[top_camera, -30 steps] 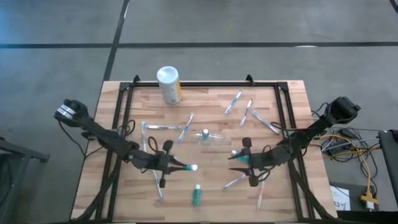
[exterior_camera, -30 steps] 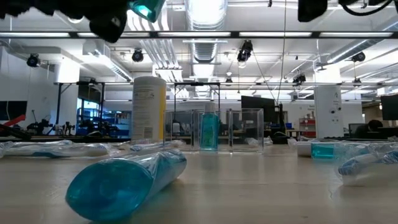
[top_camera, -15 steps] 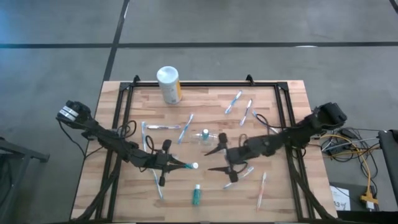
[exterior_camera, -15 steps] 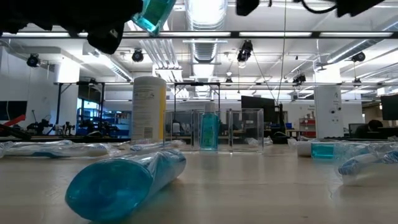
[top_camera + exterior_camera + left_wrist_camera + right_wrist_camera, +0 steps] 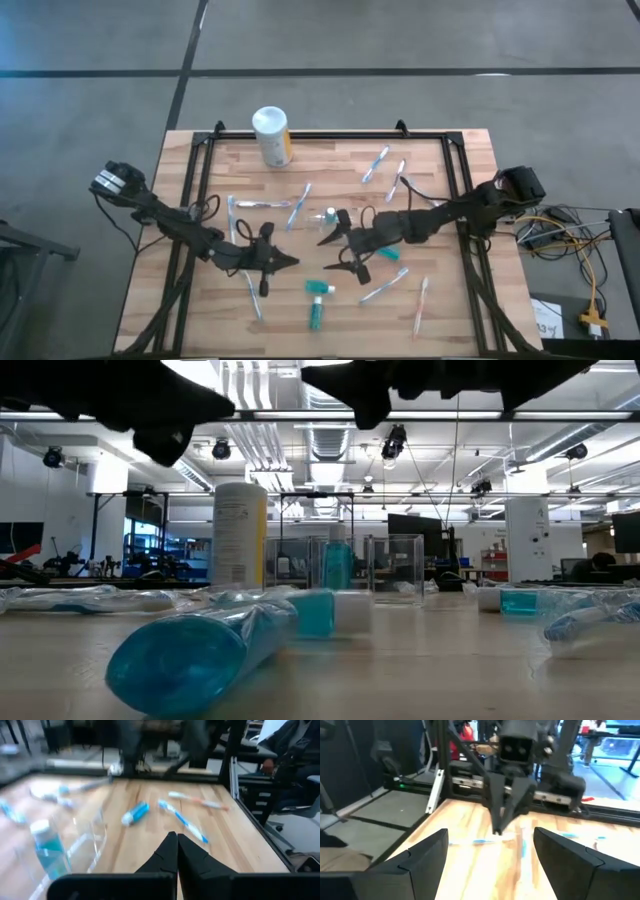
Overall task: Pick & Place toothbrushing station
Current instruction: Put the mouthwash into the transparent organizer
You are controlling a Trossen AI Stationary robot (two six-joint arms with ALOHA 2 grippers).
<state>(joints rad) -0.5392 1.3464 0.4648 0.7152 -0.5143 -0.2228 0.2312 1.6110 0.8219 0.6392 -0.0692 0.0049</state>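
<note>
My left gripper [image 5: 287,262] [image 5: 176,851] hovers shut and holds nothing, left of the table's middle. A small teal tube with a white cap [image 5: 320,288] [image 5: 330,612] lies on its side on the wood just in front of it. My right gripper [image 5: 333,252] [image 5: 492,865] faces it from the right, open wide with nothing between its fingers. The clear cup [image 5: 338,219] [image 5: 75,840] lies behind both with a teal tube [image 5: 47,852] inside. Another teal tube [image 5: 316,316] lies toward the near edge. Several toothbrushes [image 5: 298,206] lie flat around them.
A white canister with a yellow label [image 5: 271,135] stands at the far edge. More toothbrushes [image 5: 397,180] lie at the far right and near right [image 5: 420,305]. One teal tube [image 5: 392,255] lies under my right arm. A black frame [image 5: 455,160] borders the table.
The teal tube has dropped out of my left gripper and now lies on the table in front of it; that gripper has closed fully. My right gripper has swept toward the table's left, up to the left gripper, and opened wider.
</note>
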